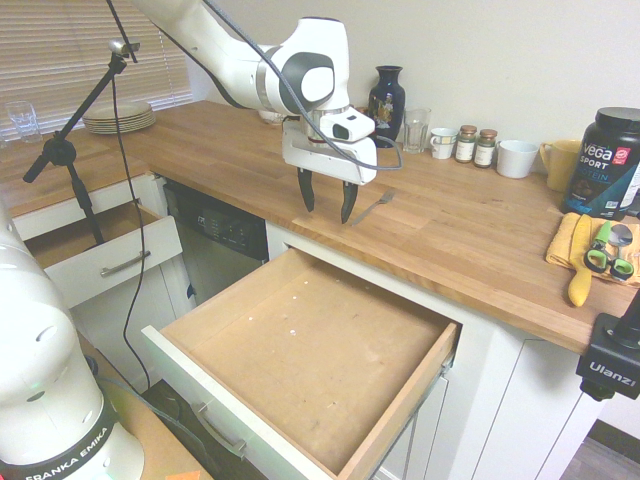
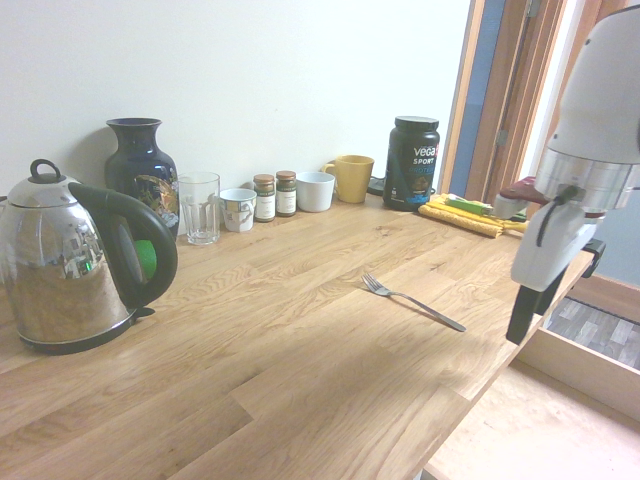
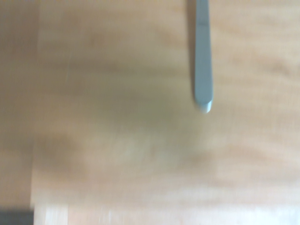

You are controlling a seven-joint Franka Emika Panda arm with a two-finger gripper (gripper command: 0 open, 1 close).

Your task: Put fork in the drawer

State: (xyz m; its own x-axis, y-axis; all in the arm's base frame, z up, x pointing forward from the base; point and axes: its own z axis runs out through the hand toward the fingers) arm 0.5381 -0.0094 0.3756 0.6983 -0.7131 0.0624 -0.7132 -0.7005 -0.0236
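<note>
In the wrist view the handle of the fork (image 3: 203, 65) is showing soft and blurred, its tines being cut off by the frame. In the second exterior view the upper arm is running out of frame, and one of the gripper's fingers is partly hiding the other. From the first exterior view, the gripper (image 1: 328, 204) is hanging over the counter's front edge with its fingers spread apart, pinching nothing. The fork is lying flat on the wooden counter (image 1: 460, 235), near the fingers. The vase (image 1: 386, 103) is standing just right of the arm there, and the kettle (image 2: 70, 265) is being cropped at the other view's side. The drawer (image 1: 310, 350) is standing open below the counter. Blinds (image 1: 110, 50) are covering the window, and a doorway (image 2: 510, 90) is opening beyond the counter.
</note>
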